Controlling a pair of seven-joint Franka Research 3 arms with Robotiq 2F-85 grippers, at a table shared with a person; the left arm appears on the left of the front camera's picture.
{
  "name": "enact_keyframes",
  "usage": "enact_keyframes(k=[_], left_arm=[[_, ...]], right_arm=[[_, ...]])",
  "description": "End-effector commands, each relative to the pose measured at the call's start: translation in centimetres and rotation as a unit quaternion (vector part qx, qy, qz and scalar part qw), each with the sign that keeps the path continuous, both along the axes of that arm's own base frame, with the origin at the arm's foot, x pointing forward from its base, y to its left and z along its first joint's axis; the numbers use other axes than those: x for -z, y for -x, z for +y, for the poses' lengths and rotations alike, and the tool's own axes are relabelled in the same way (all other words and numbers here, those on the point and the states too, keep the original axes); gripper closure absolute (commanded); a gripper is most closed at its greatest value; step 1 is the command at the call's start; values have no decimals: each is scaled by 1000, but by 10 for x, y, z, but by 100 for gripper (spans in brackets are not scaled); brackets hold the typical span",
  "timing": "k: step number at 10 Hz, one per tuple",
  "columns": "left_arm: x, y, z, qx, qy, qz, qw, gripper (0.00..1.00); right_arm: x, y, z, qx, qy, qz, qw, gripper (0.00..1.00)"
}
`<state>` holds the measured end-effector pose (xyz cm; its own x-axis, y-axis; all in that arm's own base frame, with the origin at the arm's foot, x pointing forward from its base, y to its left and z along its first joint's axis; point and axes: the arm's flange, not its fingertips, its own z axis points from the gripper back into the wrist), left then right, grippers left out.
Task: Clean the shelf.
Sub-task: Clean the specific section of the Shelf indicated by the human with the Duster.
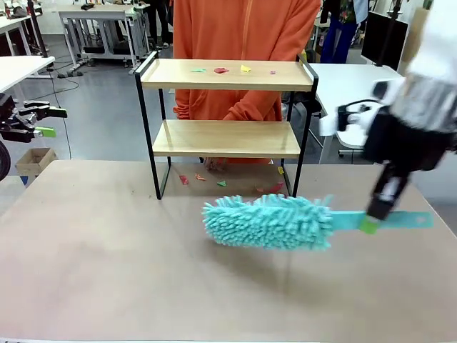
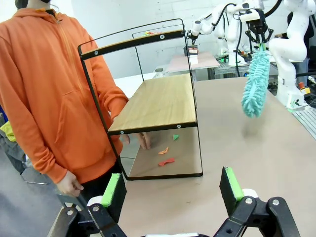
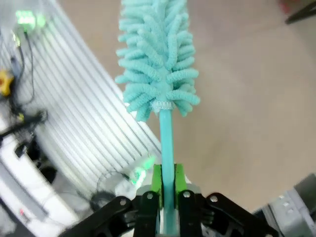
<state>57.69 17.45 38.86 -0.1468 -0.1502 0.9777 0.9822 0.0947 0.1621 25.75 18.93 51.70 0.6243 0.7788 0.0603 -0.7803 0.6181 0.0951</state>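
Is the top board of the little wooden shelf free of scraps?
No: several small coloured scraps lie on the top board of the shelf.

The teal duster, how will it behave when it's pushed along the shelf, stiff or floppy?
The duster likely has a stiff core: held by its handle in the right hand, its head sits roughly level without sagging. The fluffy strands should bend softly on contact. It probably weighs little.
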Motion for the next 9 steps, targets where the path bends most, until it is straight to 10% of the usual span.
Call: enact_keyframes(k=[1,9], left_arm=[[-3,2,0,0,2,-2,1000,0],[-3,2,0,0,2,-2,1000,0]], right_arm=[[24,-5,36,73,-4,-34,997,87],[62,-20,95,141,-56,-60,987,87]])
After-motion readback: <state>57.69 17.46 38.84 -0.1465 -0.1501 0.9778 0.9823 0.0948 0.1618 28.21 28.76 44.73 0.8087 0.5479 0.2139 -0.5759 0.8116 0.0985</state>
